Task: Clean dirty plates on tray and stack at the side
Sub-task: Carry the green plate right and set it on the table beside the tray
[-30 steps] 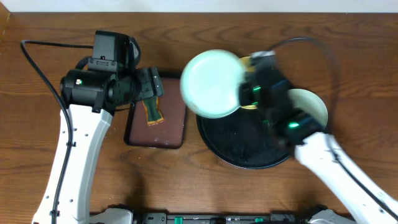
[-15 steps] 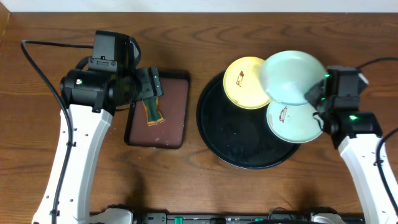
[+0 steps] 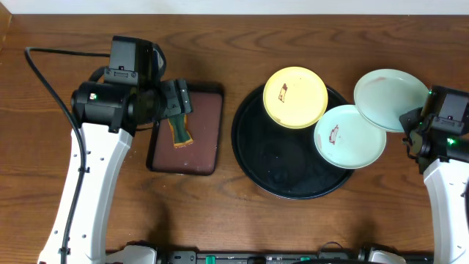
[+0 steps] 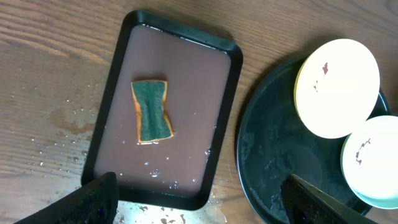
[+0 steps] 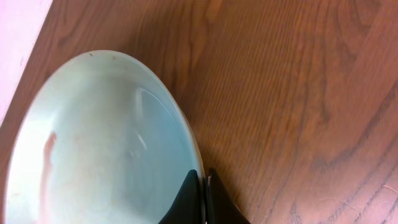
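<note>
A pale yellow plate (image 3: pixel 295 97) (image 4: pixel 336 87) with a small dark smear lies at the back of the round black tray (image 3: pixel 245 147) (image 4: pixel 267 162). A light blue plate (image 3: pixel 349 136) (image 4: pixel 373 158), also smeared, rests on the tray's right side. My right gripper (image 3: pixel 414 121) (image 5: pixel 204 177) is shut on the rim of the mint green plate (image 3: pixel 390 89) (image 5: pixel 99 143), held over the wood to the right of the tray. A faint reddish streak shows inside that plate. My left gripper (image 3: pixel 179 110) (image 4: pixel 208 208) hangs open above the rectangular tray, holding nothing.
A dark rectangular tray (image 3: pixel 207 158) (image 4: pixel 221 56) with a brownish bottom holds a green and orange sponge (image 3: pixel 179 133) (image 4: pixel 151 112), left of the round tray. Water drops lie on the wood (image 4: pixel 62 155) around it. Bare wooden table (image 5: pixel 298 93) lies under the held plate.
My right arm has swung the mint green plate from above the tray's left rim across to the right, past the tray's edge. The left arm has stayed still.
</note>
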Robot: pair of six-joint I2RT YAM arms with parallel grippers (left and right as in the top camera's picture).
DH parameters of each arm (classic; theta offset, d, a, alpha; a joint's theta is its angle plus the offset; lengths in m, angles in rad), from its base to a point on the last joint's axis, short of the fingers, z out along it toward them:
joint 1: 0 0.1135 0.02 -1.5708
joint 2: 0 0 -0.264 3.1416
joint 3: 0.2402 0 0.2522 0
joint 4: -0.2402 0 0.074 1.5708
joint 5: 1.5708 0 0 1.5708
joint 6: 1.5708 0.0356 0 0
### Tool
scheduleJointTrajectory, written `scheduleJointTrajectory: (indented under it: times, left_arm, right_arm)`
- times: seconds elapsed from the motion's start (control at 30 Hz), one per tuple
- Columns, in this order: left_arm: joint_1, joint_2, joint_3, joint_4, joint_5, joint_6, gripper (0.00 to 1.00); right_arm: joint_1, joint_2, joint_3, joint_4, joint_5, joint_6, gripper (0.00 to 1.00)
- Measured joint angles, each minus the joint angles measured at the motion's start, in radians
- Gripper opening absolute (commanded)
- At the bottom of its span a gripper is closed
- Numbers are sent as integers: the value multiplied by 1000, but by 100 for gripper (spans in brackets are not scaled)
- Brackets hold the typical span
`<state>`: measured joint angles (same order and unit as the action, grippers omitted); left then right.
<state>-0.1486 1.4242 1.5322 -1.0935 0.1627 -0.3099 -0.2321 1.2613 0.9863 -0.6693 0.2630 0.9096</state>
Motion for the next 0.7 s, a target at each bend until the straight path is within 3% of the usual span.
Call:
scheduleJointTrajectory:
  times: [0.53, 0.7]
  left_arm:
    - [0, 0, 0, 0, 0, 0, 84]
    - [0, 0, 0, 0, 0, 0, 85]
  right_arm:
    - [-14, 0, -45, 1, 42, 11, 1]
    - [-93, 0, -145, 104, 80, 23, 1]
